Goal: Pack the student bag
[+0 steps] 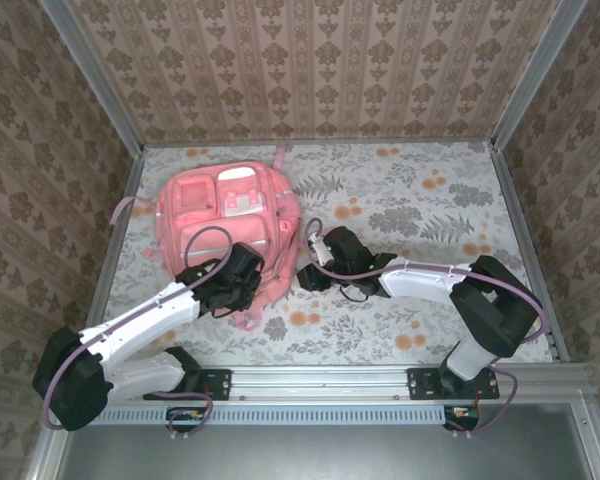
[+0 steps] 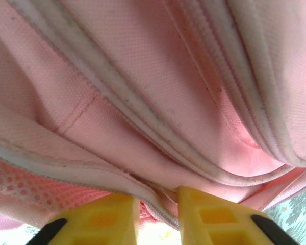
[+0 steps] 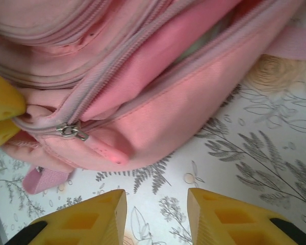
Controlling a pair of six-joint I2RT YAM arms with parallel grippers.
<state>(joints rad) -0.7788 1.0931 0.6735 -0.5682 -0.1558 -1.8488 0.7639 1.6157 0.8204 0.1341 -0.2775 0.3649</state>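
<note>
Pinching zip seam point(image 2: 117, 178) of student bag point(image 1: 225, 215) in near-closed left end effector point(image 2: 158, 198), holding right end effector point(image 3: 157, 198) part-open and empty; likely lining up to grab zipper pull point(image 3: 71, 131) just ahead.

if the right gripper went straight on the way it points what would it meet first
Probably the student bag, its near edge beside the zipper pull. The right gripper is open, with floral table cover before the bag, though depth is hard to judge.

No word, label, brand mark or number can be read from here, not even on the student bag point(image 1: 205, 205).
</note>
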